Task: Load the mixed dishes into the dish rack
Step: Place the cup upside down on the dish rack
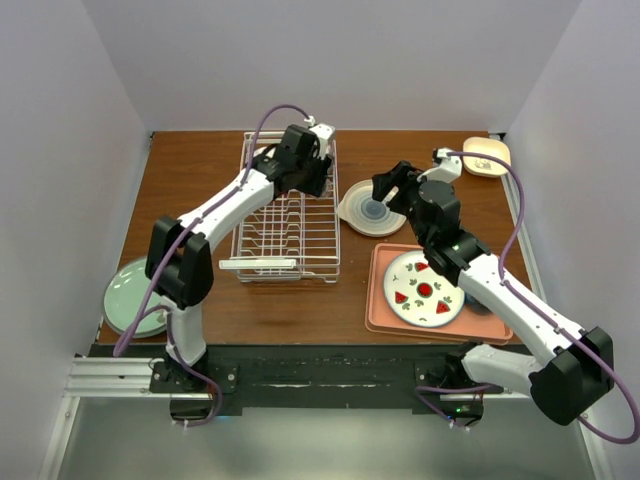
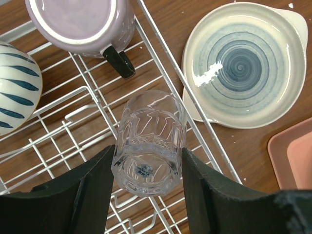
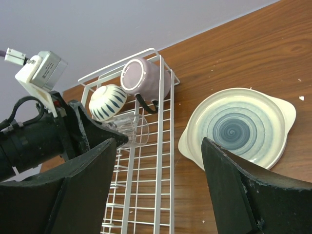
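Left tool (image 2: 148, 156) clamps the clear glass (image 2: 152, 127), hiding its sides; right tool (image 3: 160, 142) spread wide above the cream plate (image 3: 240, 127).

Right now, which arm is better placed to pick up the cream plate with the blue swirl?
Right. The right gripper is open and hovers by the cream plate, which lies on the table beside the dish rack. The left gripper is occupied, closed around the clear glass over the rack.
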Robot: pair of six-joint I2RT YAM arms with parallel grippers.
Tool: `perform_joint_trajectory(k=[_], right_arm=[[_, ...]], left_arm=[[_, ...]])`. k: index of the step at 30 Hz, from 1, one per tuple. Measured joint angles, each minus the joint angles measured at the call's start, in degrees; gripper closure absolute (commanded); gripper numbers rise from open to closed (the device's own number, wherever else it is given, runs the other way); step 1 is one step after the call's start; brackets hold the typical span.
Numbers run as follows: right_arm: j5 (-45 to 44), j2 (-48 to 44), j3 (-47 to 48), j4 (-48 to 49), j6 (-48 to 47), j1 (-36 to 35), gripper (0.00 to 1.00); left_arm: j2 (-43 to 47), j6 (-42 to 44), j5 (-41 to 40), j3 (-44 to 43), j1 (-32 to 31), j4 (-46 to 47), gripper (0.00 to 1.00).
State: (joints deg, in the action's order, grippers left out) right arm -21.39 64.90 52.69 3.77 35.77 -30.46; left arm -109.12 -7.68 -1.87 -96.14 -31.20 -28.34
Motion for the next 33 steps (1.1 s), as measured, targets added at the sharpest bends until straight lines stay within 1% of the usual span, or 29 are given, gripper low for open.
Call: perform_joint_trajectory(k=[9, 14, 20, 26, 27, 29, 30, 32, 33], right_arm=[[-0.2, 0.0, 0.0, -0.33, -0.02, 0.0, 0.26], [-0.2, 0.02, 0.0, -0.33, -0.02, 0.0, 0.26], [-0.17, 0.11, 0.0, -0.33, 0.0, 0.0, 0.26], [-0.2, 0.39, 0.0, -0.33, 0.0, 0.0, 0.26], [-0.17, 0.39, 0.0, -0.33, 0.0, 0.0, 0.26], [-0.17, 0.39, 0.0, -0.33, 0.02, 0.0, 0.26], [-0.17, 0.39, 0.0, -0.33, 0.02, 0.0, 0.26], [-0.17, 0.39, 0.0, -0.33, 0.02, 0.0, 0.26], [-0.17, 0.39, 0.0, -0.33, 0.02, 0.0, 0.26]], left_arm=[[-7.54, 1.53, -6.69, -10.01, -2.14, -5.31, 1.0], [-11.08, 2.36, -9.01, -12.7, -2.6, -8.15, 1.0], [-13.7, 2.84, -9.31, -14.73, -2.62, -10.45, 1.0], [-16.33, 2.84, -9.25, -17.55, -2.62, -10.82, 1.0], [-16.74, 2.86, -9.25, -17.92, -2.62, -10.84, 0.94], [-17.51, 2.89, -9.25, -18.93, -2.62, -11.1, 0.89], [-17.77, 2.91, -9.25, -19.34, -2.62, -11.19, 0.8], [-18.43, 2.91, -9.25, -20.33, -2.62, -11.47, 0.73], [-18.62, 2.91, -9.25, -20.57, -2.62, -11.47, 0.65]])
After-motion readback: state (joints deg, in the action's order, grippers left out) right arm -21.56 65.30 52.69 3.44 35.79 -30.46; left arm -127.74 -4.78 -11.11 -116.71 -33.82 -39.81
